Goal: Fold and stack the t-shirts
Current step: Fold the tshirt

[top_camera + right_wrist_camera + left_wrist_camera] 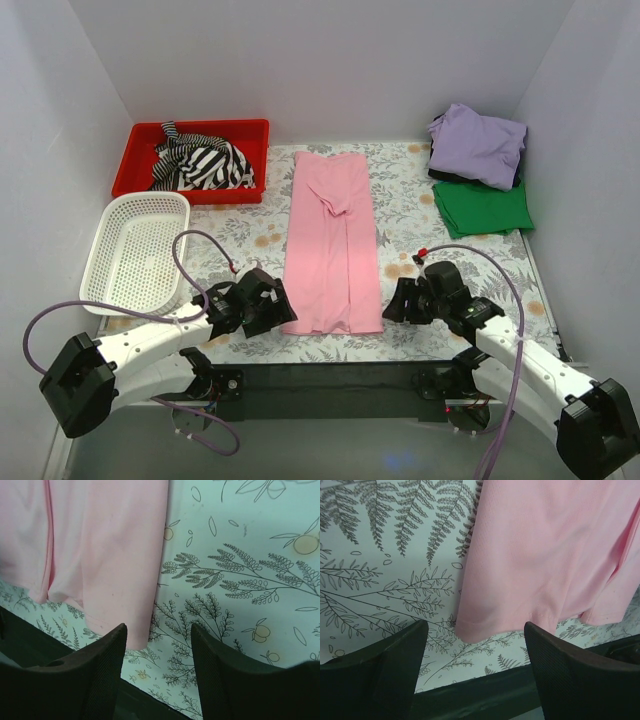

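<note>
The light pink t-shirt (331, 243) lies flat in the middle of the table, folded lengthwise into a long strip. Its near hem shows in the left wrist view (545, 560) and in the right wrist view (100, 555). My left gripper (276, 312) is open and empty beside the strip's near left corner. My right gripper (392, 302) is open and empty beside the near right corner. Neither touches the cloth. The lavender t-shirt (478, 144) lies folded on top of the green t-shirt (483, 208) at the back right.
A red bin (140, 176) with black-and-white striped cloth (203, 165) stands at the back left. A white mesh basket (135, 252) sits in front of it. The table has a leaf-print cover (420, 215) and a black front edge (320, 390). White walls enclose the space.
</note>
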Robot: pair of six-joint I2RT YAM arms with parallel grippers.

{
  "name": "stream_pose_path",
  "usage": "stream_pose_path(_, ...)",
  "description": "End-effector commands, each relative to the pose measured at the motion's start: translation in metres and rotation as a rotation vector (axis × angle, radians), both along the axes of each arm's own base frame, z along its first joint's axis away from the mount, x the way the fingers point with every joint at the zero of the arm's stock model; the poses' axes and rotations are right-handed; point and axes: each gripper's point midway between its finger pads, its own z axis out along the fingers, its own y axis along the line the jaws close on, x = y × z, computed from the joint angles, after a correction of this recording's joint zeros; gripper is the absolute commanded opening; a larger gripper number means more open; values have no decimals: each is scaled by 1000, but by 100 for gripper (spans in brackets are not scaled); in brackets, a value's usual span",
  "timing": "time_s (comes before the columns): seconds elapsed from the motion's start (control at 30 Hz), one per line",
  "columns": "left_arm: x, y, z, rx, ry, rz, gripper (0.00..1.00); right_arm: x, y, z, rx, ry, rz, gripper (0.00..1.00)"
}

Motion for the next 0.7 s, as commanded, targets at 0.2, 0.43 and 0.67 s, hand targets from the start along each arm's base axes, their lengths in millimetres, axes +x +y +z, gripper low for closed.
stream_pose_path(0.2,-15,-21,-8,-122,60,-59,73,-21,17,-18,90,92,37,59)
stream_pose_path(0.43,-20,-20,-14,-142,74,-57,58,-29,27,-29,110,132,56,57)
stream_pose_path(0.67,-23,-15,-22,-126,84,-42,38,-35,34,-40,101,159,57,35)
